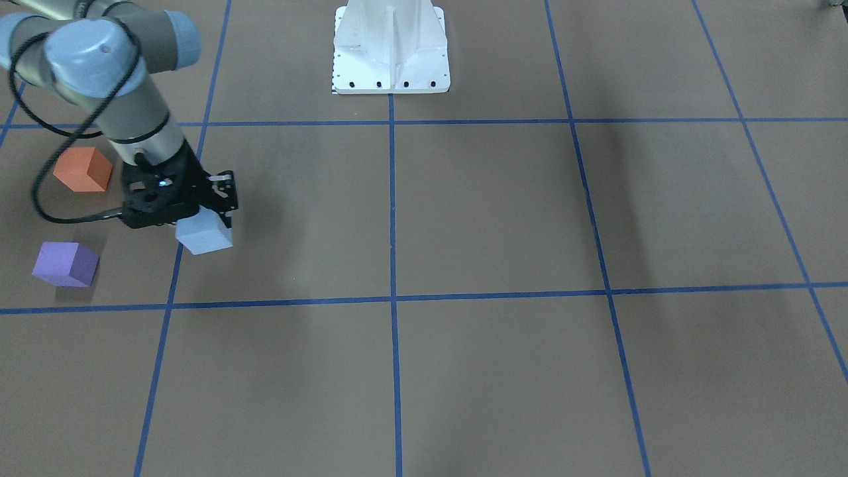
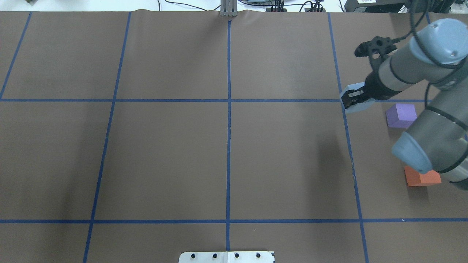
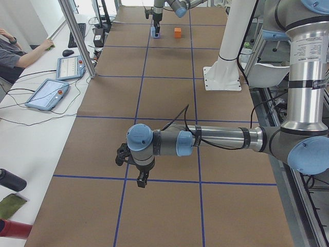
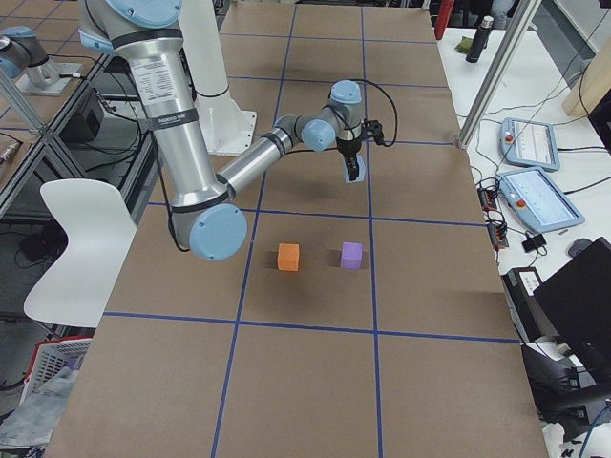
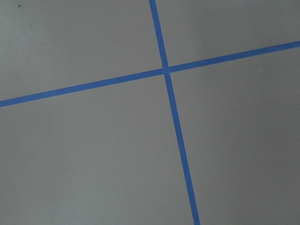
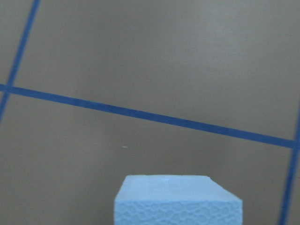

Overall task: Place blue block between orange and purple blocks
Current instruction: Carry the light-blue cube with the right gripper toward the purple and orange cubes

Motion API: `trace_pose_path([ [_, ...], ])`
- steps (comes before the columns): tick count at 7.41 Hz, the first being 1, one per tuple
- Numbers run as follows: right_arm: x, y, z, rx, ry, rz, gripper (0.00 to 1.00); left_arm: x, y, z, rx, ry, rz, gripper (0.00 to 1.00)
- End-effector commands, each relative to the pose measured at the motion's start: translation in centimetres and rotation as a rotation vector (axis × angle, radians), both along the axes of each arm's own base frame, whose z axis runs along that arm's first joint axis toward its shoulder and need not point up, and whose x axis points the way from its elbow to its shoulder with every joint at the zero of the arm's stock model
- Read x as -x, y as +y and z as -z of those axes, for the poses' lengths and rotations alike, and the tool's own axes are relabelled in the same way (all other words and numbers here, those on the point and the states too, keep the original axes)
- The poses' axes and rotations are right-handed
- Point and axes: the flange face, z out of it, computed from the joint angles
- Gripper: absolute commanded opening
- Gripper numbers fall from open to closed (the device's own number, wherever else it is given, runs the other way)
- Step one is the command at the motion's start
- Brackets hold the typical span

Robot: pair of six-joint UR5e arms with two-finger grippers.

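Observation:
My right gripper (image 1: 207, 224) is shut on the light blue block (image 1: 204, 236) and holds it well above the brown table. It also shows in the overhead view (image 2: 354, 99), over a blue tape line. The block fills the bottom of the right wrist view (image 6: 178, 199). The orange block (image 1: 83, 169) and the purple block (image 1: 65, 263) lie on the table beyond the gripper, towards the table's end, with a gap between them. They also show in the overhead view: purple (image 2: 401, 115), orange (image 2: 420, 177). My left gripper (image 3: 142, 180) hangs over a tape line far from the blocks; I cannot tell whether it is open.
The white robot pedestal (image 1: 391, 50) stands at the middle of the robot's edge. Blue tape lines (image 1: 392, 298) divide the table into squares. An operator (image 3: 20, 51) and tablets (image 3: 49, 92) are at the side bench. The right arm's elbow (image 2: 435, 146) partly covers the orange block from overhead.

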Motion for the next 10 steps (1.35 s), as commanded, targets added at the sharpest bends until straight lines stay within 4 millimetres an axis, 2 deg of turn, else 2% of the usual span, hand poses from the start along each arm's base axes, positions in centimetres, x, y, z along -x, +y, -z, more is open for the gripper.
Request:
trace_pose_path([
  [1,-8.1,4.1,-10.3,0.026,0.032,-0.011,0.58,-0.1,0.4,1.5,0.005,0.001,0.033,1.0],
  [2,-10.1,6.5,-14.3,0.023,0.025,-0.028,0.58,0.0,0.4,1.8,0.0,0.001,0.035,1.0],
  [3,-10.4,7.1,-17.0,0.057,0.006,-0.079,0.58,-0.1,0.3,1.8,-0.003,0.001,0.033,1.0],
  [4,-9.7,7.0,-18.7,0.086,-0.035,-0.14,0.58,0.0,0.4,1.8,-0.003,0.001,0.035,1.0],
  [7,-4.5,8.8,-19.3,0.099,-0.019,-0.178,0.58,0.0,0.4,2.1,-0.007,0.001,0.035,1.0],
  [8,-3.8,9.1,-19.5,0.099,-0.009,-0.176,0.6,-0.1,0.4,2.1,-0.007,-0.001,0.033,1.0],
  [9,-3.2,9.3,-19.6,0.092,0.001,-0.169,0.7,0.0,0.4,2.1,-0.007,-0.001,0.035,1.0],
  [10,-2.7,9.5,-19.9,0.084,0.014,-0.165,0.98,0.0,0.4,2.1,-0.007,-0.001,0.035,1.0],
])
